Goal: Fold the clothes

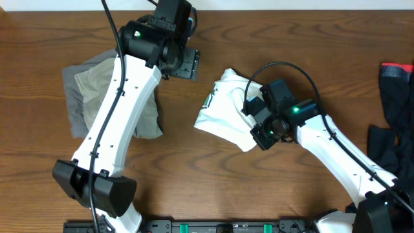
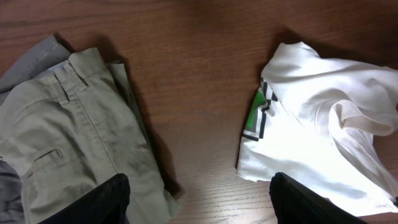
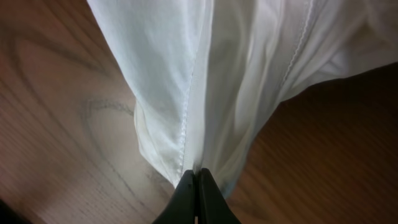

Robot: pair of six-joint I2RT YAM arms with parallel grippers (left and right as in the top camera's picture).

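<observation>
Grey cloth: a soft grey piece of clothing (image 1: 70, 97) lies flat at the far left of the brown wooden table (image 1: 310, 39). The left wrist view shows only its edges.
Shorts: tan cotton shorts (image 1: 150, 118) lie on top of the grey cloth. From above, the white left arm hides much of them. The left wrist view shows their waistband and a pocket (image 2: 74, 143).
Left gripper: the black left gripper (image 1: 185, 63) is up above the bare wood between the shorts and the shirt. Its two dark fingers (image 2: 99, 202) are wide apart and hold nothing.
T-shirt: a crumpled white cotton T-shirt (image 1: 223, 110) lies in a heap in the middle of the table, apart from the shorts.
Logo: a small green patch with dark stripes (image 2: 253, 115) sits on the shirt's left edge. It is tiny from above and does not show in the right wrist view.
Right gripper: the black right gripper (image 1: 262, 133) is at the shirt's right side. Only the right wrist view shows the tips (image 3: 198, 186): they are pressed together, pinching a fold of white cloth beside a stitched seam.
Far right: black clothes with a red edge (image 1: 396, 97) lie at the table's right side. Only the view from above shows them.
</observation>
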